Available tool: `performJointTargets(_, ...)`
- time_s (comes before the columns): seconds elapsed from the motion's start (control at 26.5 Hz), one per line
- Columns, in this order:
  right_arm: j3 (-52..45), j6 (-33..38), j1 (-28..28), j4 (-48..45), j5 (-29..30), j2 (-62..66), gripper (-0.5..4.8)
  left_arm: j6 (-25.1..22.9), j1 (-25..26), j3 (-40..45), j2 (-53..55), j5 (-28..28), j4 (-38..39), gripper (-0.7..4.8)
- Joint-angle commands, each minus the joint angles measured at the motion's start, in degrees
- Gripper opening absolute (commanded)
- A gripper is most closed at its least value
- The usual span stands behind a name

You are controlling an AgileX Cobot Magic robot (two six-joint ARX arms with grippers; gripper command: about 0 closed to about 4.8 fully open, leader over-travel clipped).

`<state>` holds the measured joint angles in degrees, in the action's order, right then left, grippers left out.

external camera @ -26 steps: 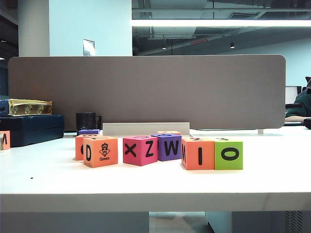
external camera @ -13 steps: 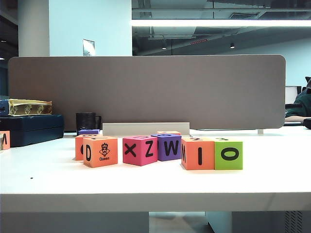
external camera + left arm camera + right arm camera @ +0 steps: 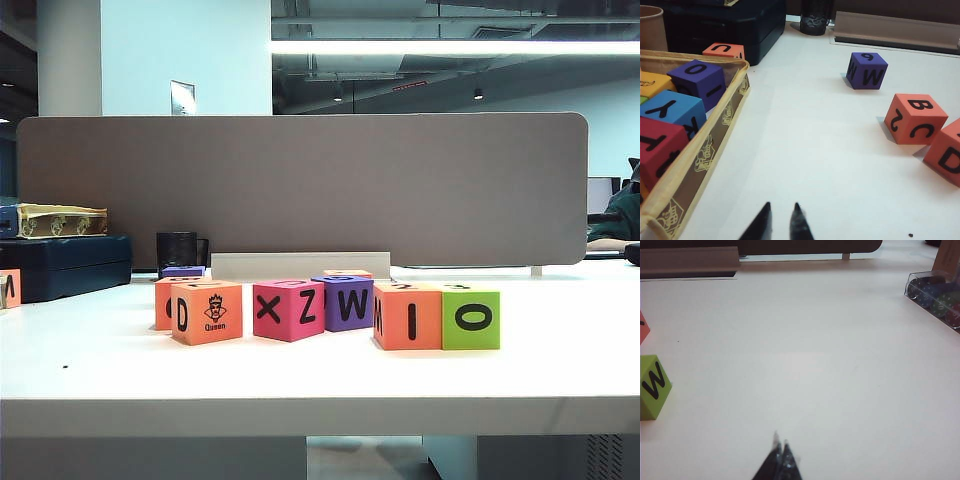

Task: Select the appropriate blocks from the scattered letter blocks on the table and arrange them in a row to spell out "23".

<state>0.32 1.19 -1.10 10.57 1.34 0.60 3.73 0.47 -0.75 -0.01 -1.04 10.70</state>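
Observation:
An orange block (image 3: 407, 317) showing "M" and "I" stands against a lime green "O" block (image 3: 471, 318) at the right end of the row on the white table (image 3: 320, 385). Neither gripper shows in the exterior view. My left gripper (image 3: 782, 206) hovers over bare table with its tips a narrow gap apart and nothing between them. It is well short of an orange "B/C/2" cube (image 3: 915, 118) and a purple "W" cube (image 3: 866, 71). My right gripper (image 3: 780, 437) has its tips together and holds nothing. A lime green cube (image 3: 653, 386) sits off to its side.
An orange "D"/Queen cube (image 3: 207, 313), a pink "X/Z" cube (image 3: 288, 309) and a purple "W" cube (image 3: 343, 303) fill the row's left part. A tan-rimmed box (image 3: 715, 130) of cubes lies beside the left gripper. A clear case (image 3: 937, 296) of coloured discs sits far right.

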Motion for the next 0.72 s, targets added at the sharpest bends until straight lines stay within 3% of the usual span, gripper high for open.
performJointTargets(0.04, -0.1, 0.2, 0.0, -0.1, 0.1, -0.6, -0.01, 0.1, 0.0, 0.1, 0.0, 0.2, -0.1, 0.49)
performJointTargets(0.42, -0.1, 0.1, 0.0, -0.1, 0.0, -0.6, -0.01, 0.1, 0.0, 0.1, 0.0, 0.2, -0.1, 0.49)
performJointTargets(0.57, -0.1, 0.0, 0.0, -0.4, -2.8, -0.6, -0.01, 0.1, 0.0, 0.1, 0.0, 0.2, -0.1, 0.49)
performJointTargets(0.72, -0.2, -5.7, -0.1, -1.0, -2.9, -0.6, -0.01, 0.1, 0.0, 0.1, 0.0, 0.2, -0.1, 0.49)
